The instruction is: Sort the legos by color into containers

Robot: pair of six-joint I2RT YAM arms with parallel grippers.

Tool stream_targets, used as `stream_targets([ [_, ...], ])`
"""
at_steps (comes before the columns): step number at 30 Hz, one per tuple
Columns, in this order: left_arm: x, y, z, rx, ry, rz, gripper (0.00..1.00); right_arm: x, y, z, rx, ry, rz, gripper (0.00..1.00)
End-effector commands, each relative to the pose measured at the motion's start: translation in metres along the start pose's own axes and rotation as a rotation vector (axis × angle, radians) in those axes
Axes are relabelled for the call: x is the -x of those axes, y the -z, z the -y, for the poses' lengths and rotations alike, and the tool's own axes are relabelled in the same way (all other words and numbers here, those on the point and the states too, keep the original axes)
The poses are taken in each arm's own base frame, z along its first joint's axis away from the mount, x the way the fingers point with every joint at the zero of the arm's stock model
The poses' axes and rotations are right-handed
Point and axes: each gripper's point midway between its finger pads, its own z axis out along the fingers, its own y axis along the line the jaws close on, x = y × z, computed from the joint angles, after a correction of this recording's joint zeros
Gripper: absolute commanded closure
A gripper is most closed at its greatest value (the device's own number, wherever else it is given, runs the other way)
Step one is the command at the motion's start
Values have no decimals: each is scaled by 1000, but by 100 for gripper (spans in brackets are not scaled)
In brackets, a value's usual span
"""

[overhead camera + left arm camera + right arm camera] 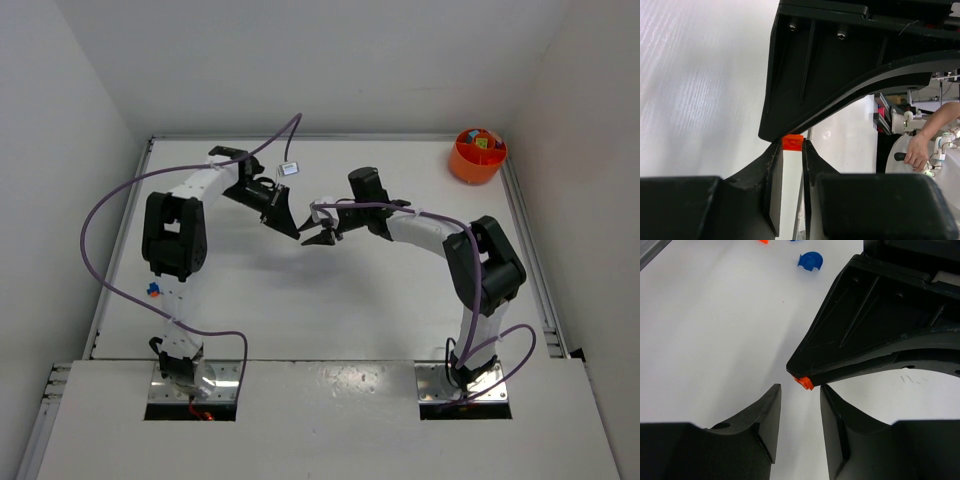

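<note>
My left gripper (297,232) is shut on a tiny orange lego (793,142), pinched at the very fingertips above mid-table. My right gripper (319,240) is open, tip to tip with the left one. In the right wrist view the orange lego (804,383) sticks out of the left gripper's tips just above the gap of my open right gripper (800,389), not touching its fingers. The round orange tub (478,155) stands at the far right corner with several coloured legos inside. A blue lego (810,260) lies on the table beyond.
Small blue and orange legos (153,290) lie at the table's left edge beside the left arm. A small white tag (287,168) hangs on the purple cable near the left wrist. White walls enclose the table at the back and sides.
</note>
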Motion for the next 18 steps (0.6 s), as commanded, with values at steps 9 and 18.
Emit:
stream_targets([
  [9,9,-3,-3,-51,-37,52,100,39,-11,2,25,143,85,63],
  [18,5,-3,-18,-34,-15,45,100,44,-9,3,14,171,94,63],
])
